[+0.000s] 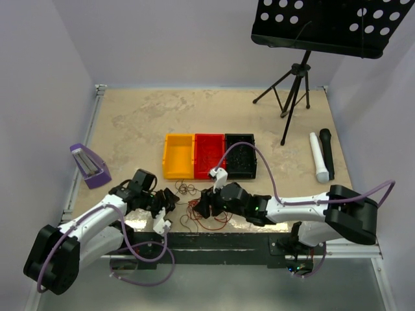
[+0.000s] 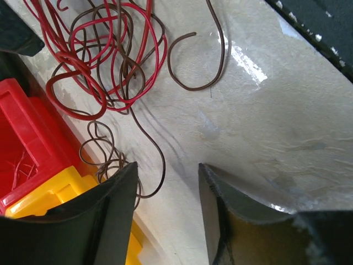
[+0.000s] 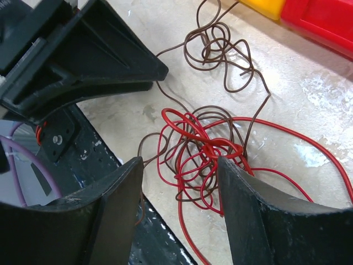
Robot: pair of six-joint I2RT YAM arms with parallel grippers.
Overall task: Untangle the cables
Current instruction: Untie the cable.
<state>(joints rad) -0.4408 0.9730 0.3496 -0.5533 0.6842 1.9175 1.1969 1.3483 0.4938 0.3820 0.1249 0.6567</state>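
Note:
The cables lie near the table's front edge as a red and dark brown snarl [image 1: 207, 214], with a smaller brown clump [image 1: 188, 189] beside it. In the right wrist view my right gripper [image 3: 181, 171] is open, its jaws straddling the near side of the snarl [image 3: 204, 149] without gripping it. The brown clump [image 3: 218, 49] lies further off. My left gripper [image 2: 168, 182] is open over a thin brown strand. The snarl [image 2: 105, 55] is ahead of it, a brown curl [image 2: 105, 154] lies by its left finger, and a loose brown strand [image 2: 204, 61] lies to the right.
Yellow [image 1: 179, 155], red [image 1: 209, 155] and black [image 1: 240, 155] bins stand in a row behind the cables. A purple object [image 1: 89, 166] is at the left, a music stand [image 1: 295, 84] at the back right, and a white [image 1: 318, 157] and a black [image 1: 326, 152] cylinder at the right. The dark front rail [image 1: 214, 241] is close.

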